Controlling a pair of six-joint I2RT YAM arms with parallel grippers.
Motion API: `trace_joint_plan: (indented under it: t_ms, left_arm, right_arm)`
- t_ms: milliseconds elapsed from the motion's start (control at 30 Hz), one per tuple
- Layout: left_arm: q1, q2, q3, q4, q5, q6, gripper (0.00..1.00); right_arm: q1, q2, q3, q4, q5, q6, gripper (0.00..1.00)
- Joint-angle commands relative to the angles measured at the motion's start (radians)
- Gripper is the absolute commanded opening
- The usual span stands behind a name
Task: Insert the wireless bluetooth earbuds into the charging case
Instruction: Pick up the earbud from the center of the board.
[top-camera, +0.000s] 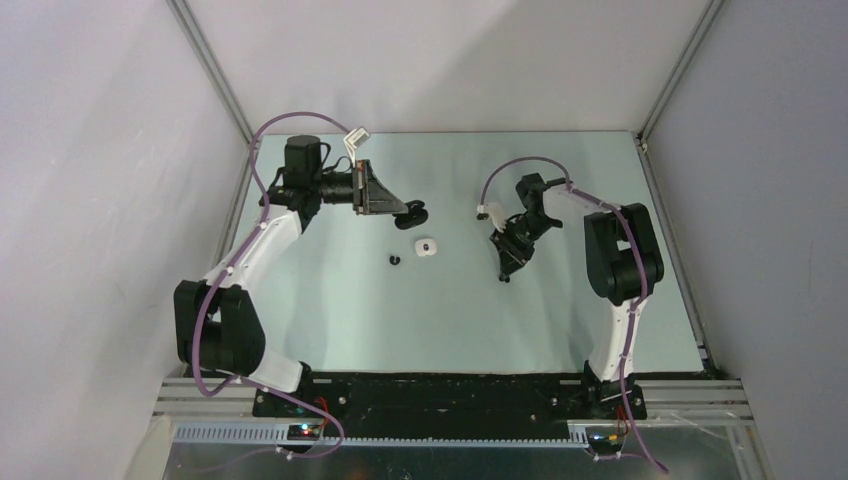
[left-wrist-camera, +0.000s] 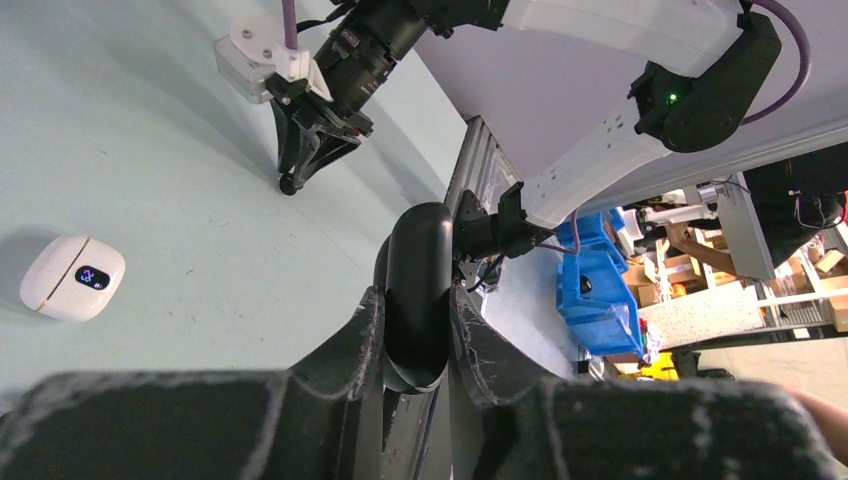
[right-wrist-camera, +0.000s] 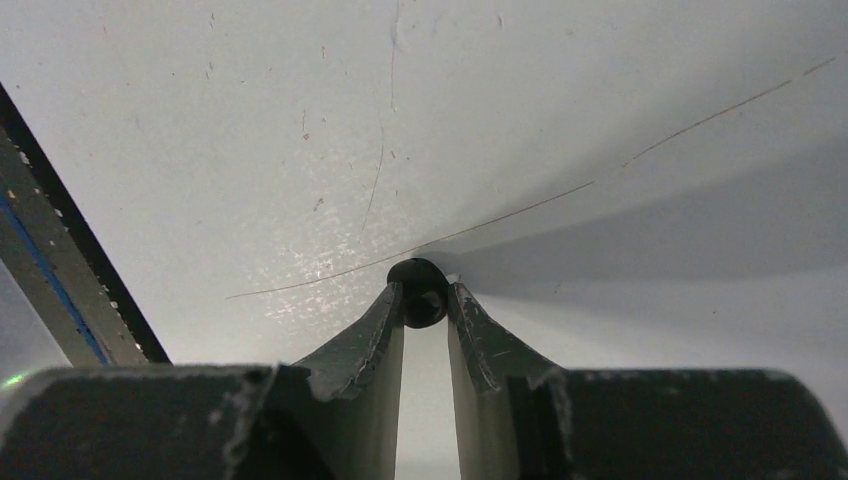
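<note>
My left gripper (top-camera: 405, 210) is shut on a black pebble-like charging case (top-camera: 419, 213) and holds it edge-on above the table; in the left wrist view the case (left-wrist-camera: 420, 250) stands between the fingertips of this gripper (left-wrist-camera: 417, 305). A white case (top-camera: 427, 247) lies on the table just below it and also shows in the left wrist view (left-wrist-camera: 72, 277). My right gripper (top-camera: 507, 270) points down at the table, part open around a small black earbud (right-wrist-camera: 420, 292). A second black earbud (top-camera: 394, 260) lies loose, left of the white case. No white earbuds show.
The pale green table (top-camera: 330, 320) is bounded by grey walls and aluminium corner posts. A black strip (right-wrist-camera: 60, 260) runs along the table edge to the left in the right wrist view. The right arm's fingers (left-wrist-camera: 292, 178) touch the table in the left wrist view.
</note>
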Motion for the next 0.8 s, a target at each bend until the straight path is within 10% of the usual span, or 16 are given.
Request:
trace_joint_plan:
  t_ms: [0,767]
  left_arm:
    - [0.003,-0.014,0.013,0.016,0.013,0.008,0.00]
    - [0.003,-0.007,0.015,0.017,0.016,0.009,0.00]
  right_arm:
    - [0.031,-0.034,-0.032,0.034,0.026,-0.031,0.26]
    - [0.015,-0.034,-0.032,0.005,-0.018,0.017,0.29]
